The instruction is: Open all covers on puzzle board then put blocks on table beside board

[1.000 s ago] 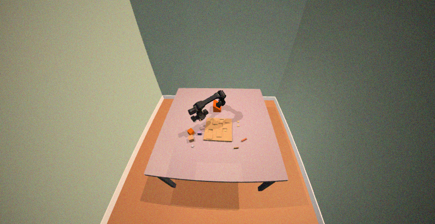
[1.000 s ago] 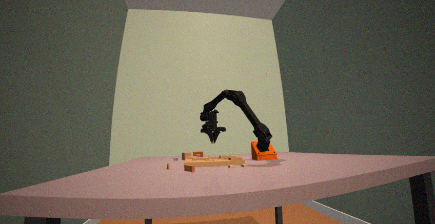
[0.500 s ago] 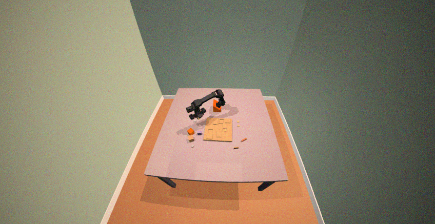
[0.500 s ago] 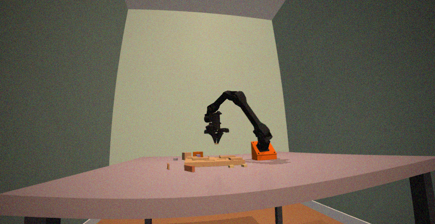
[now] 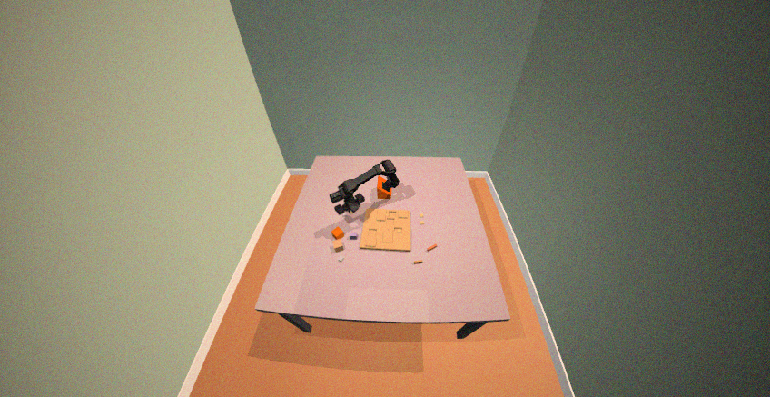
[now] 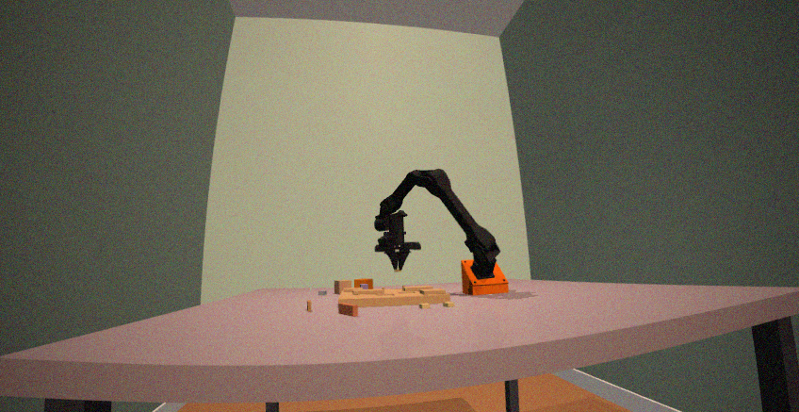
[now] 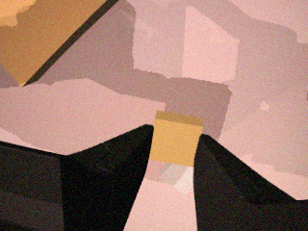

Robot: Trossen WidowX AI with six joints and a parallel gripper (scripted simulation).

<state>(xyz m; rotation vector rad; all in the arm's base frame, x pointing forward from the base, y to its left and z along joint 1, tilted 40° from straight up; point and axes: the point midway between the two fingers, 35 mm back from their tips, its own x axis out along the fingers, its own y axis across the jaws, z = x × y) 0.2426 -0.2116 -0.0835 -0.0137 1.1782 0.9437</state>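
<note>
The tan puzzle board (image 5: 402, 242) (image 6: 392, 298) lies on the table in front of the arm's orange base (image 5: 383, 192) (image 6: 482, 283); its corner shows in the wrist view (image 7: 52, 0) at the top left. My gripper (image 5: 350, 207) (image 6: 397, 266) (image 7: 174, 139) hangs above the table, just off the board's edge on the side away from the exterior camera. It is shut on a small yellow-tan block (image 7: 175, 141), held clear of the table. The board's covers and wells are too small to make out.
On the table to the board's left in the top view lie an orange block (image 5: 337, 232) (image 6: 363, 282), a tan block (image 5: 338, 243) (image 6: 345, 288), a purple piece (image 5: 353, 236) and a small white piece (image 5: 340, 258). To the right are two small tan blocks (image 5: 421, 213) (image 5: 421, 222), an orange stick (image 5: 430, 247) and a tan stick (image 5: 418, 262).
</note>
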